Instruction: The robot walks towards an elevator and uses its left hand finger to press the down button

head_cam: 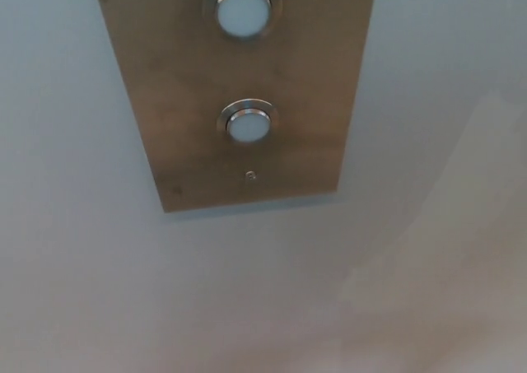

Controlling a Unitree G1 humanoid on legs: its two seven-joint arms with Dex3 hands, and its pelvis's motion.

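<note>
While I am preparing the press, I am judging that one left fingertip should meet the down button [248,124] squarely. Round, pale, steel-ringed, it is sitting low on the panel [181,101], beneath the upper button [242,11]. My left hand and right hand are not showing; finger state cannot be told.

Both hands out of view
</note>
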